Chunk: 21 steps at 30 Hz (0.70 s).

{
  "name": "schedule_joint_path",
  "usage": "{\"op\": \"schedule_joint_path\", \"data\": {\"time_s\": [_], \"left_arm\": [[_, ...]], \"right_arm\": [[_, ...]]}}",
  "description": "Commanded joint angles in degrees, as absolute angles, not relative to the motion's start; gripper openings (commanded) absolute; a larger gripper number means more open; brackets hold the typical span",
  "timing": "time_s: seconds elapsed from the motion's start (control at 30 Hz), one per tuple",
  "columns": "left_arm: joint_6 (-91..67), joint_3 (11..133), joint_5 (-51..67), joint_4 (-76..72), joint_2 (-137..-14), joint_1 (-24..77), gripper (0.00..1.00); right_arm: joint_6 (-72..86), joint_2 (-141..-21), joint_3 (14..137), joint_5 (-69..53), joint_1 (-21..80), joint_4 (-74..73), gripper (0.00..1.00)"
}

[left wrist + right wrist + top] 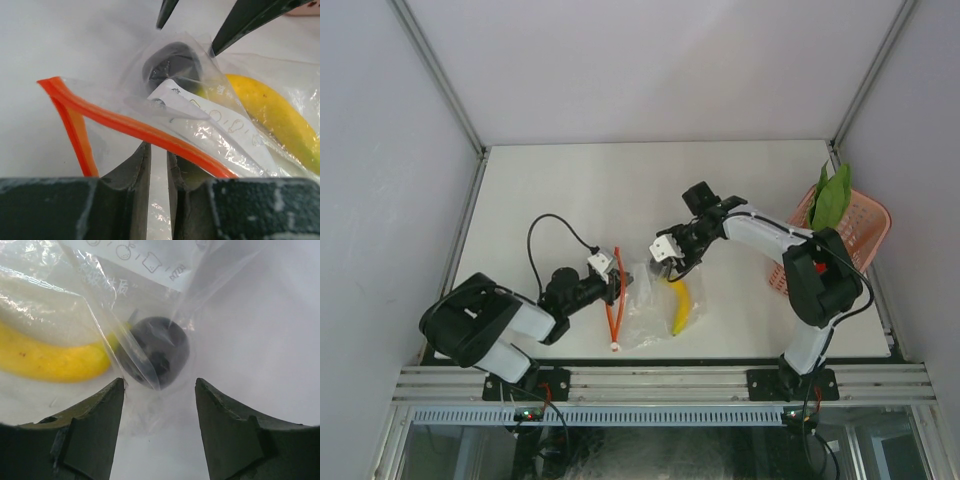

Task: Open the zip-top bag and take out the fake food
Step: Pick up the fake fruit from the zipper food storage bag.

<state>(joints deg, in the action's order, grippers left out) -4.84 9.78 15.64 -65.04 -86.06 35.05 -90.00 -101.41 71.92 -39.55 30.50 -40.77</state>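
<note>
The zip-top bag (645, 300) lies on the table near the front, its orange zipper strip (616, 300) on the left. My left gripper (624, 285) is slightly open at the bag's clear film (159, 150), just below the zipper strip (150, 132). The bag's mouth gapes. Inside the bag lie a yellow banana (680, 308) and a dark ball (170, 65) beside the white label (215, 122). My right gripper (670, 264) is open (160, 385), with the dark ball (157, 352) just beyond its fingertips, under the plastic. The banana (45, 357) lies to its front right.
A pink lattice basket (860, 225) stands at the table's right edge with a green leafy vegetable (831, 195) sticking out of it. White walls with metal frame rails close in the table on three sides.
</note>
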Motion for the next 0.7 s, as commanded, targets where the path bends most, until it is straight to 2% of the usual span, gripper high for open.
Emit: {"op": "schedule_joint_path", "data": {"time_s": [0.0,0.13,0.2,0.37,0.67], "left_arm": [[-1.99,10.25,19.15,-68.49,-88.22,34.81,0.24],[-1.35,10.62,20.37,-71.02,-90.59,34.8,0.27],[-0.6,10.72,21.13,-72.93,-91.8,34.87,0.3],[1.01,10.61,20.87,-77.52,-94.08,35.41,0.43],[1.46,11.8,17.12,-77.85,-96.05,38.78,0.65]], "right_arm": [[-88.69,-104.08,71.54,-37.64,31.68,-37.59,0.57],[-88.97,-105.39,71.54,-37.79,31.83,-38.13,0.5],[-89.23,-105.82,71.88,-37.97,32.34,-38.71,0.41],[-88.68,-107.4,74.2,-38.72,33.54,-41.61,0.02],[-87.54,-107.51,75.04,-40.74,34.56,-42.93,0.0]]}}
